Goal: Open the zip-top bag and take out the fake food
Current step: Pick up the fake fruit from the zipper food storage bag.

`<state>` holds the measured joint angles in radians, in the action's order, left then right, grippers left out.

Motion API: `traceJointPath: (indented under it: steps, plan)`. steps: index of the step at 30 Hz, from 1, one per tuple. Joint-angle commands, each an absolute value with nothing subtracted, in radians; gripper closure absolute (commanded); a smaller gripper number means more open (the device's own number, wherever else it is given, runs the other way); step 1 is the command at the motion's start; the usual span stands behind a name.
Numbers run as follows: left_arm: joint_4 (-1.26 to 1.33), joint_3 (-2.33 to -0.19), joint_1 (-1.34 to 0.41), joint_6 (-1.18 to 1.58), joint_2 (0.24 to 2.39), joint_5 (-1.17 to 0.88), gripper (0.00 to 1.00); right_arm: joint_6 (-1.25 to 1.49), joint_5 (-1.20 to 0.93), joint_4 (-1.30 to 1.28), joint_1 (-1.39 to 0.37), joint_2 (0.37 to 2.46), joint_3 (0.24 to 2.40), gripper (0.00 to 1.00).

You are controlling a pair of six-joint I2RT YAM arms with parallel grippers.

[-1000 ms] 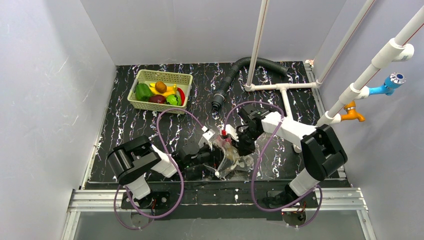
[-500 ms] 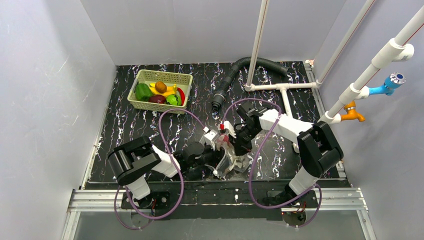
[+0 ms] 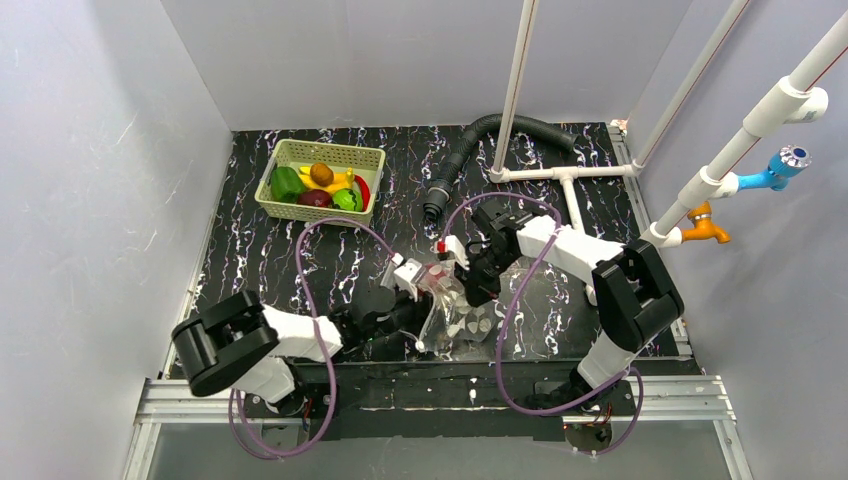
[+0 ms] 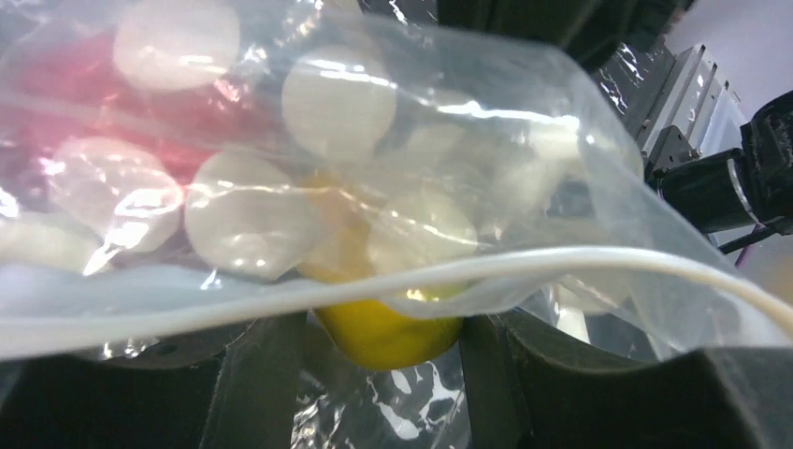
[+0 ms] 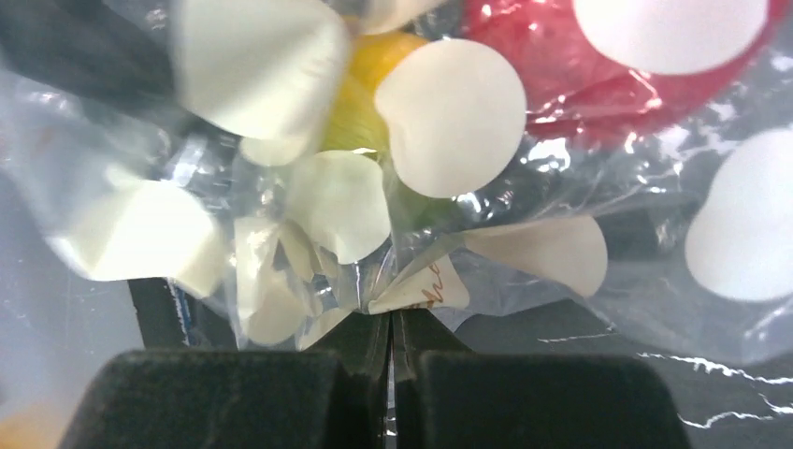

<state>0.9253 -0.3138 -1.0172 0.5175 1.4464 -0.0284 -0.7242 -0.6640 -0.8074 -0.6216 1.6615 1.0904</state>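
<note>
The zip-top bag (image 3: 462,316), clear with white oval spots, hangs crumpled between my two grippers at the table's near middle. My left gripper (image 3: 408,292) is at the bag's mouth. In the left wrist view its jaws (image 4: 382,374) stand either side of a yellow fake food piece (image 4: 388,332), touching it, just under the zip strip (image 4: 580,262). A red piece (image 4: 84,103) shows through the plastic. My right gripper (image 3: 468,288) is shut on a fold of the bag (image 5: 449,103), pinched between its jaws (image 5: 391,323). Yellow (image 5: 367,89) and red (image 5: 580,79) pieces sit inside.
A pale green basket (image 3: 330,148) at the back left holds several fake fruits and vegetables. A black corrugated hose (image 3: 470,145) and a white pipe frame (image 3: 565,182) lie at the back right. White walls close in on both sides.
Both grippers and the bag have barely moved. The left arm's shoulder has swung left. The bag is stretched taller between the grippers.
</note>
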Motion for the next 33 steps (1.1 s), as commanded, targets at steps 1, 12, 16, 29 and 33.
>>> traceJointPath:
  steps: [1,12,16,29,33]
  plan:
    - [0.866,-0.273,-1.020,0.480,1.314,0.022,0.98,-0.706,-0.615,-0.761,-0.596,1.608,1.081,0.99]
    - [0.863,-0.244,-1.013,0.531,1.228,-0.127,1.00,-0.724,-0.568,-0.712,-0.571,1.582,1.023,0.99]
    - [0.816,-0.244,-1.004,0.535,1.177,-0.161,1.00,-0.738,-0.566,-0.713,-0.550,1.579,1.019,0.99]
    - [0.569,-0.200,-0.962,0.504,0.863,-0.219,1.00,-0.779,-0.595,-0.715,-0.457,1.525,1.001,0.99]
    - [0.493,-0.208,-0.955,0.488,0.810,-0.233,1.00,-0.792,-0.595,-0.719,-0.436,1.517,1.000,0.99]
